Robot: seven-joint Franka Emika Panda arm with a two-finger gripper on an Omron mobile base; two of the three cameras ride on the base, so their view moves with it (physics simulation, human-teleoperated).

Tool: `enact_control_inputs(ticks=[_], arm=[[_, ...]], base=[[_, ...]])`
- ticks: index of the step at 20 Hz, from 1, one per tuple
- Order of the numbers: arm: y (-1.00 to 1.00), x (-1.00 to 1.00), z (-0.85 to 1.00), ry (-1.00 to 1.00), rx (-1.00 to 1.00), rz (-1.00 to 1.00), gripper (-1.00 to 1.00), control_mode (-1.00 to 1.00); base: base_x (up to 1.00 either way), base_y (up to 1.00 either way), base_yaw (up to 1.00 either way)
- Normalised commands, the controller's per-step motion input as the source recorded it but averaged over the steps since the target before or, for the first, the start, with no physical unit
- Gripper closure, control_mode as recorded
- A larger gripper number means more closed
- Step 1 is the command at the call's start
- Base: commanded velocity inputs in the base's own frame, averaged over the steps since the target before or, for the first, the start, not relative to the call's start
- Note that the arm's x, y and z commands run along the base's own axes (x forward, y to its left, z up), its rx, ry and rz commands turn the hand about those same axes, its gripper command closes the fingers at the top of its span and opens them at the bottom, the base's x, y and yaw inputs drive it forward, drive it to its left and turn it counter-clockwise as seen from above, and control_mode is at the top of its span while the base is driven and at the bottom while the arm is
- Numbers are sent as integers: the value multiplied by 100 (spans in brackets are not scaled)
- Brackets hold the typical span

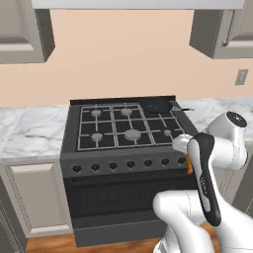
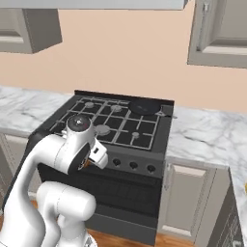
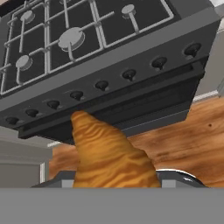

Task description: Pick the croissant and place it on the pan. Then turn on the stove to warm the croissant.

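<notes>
The jaws are closed on the croissant (image 3: 107, 153); in the hand view the orange-brown pastry rises from between them at the bottom, its pointed end towards 11 o'clock, in front of the stove (image 3: 109, 65) and its row of black knobs (image 3: 103, 85). In the left base view a little orange piece of the croissant (image 1: 189, 165) shows at the hand, just in front of the right end of the knob row. The gripper (image 3: 114, 181) itself is mostly hidden by the pastry, so I cannot tell exactly how wide the jaws stand. The pan (image 1: 157, 105) sits on the back right burner of the stove (image 1: 123, 148), at about 1 o'clock from the middle of the grates, its thin handle pointing to 3 o'clock towards the marble counter (image 1: 29, 131). The pan holds nothing
</notes>
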Motion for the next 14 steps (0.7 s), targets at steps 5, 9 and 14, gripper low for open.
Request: enact_control_inputs(ticks=[5, 9, 14], arm=[[0, 0, 0, 0, 0, 0, 100, 100], [0, 0, 0, 0, 0, 0, 100, 100], [0, 0, 0, 0, 0, 0, 100, 100]], base=[[1, 60, 3], [17, 12, 1], [17, -4, 0]])
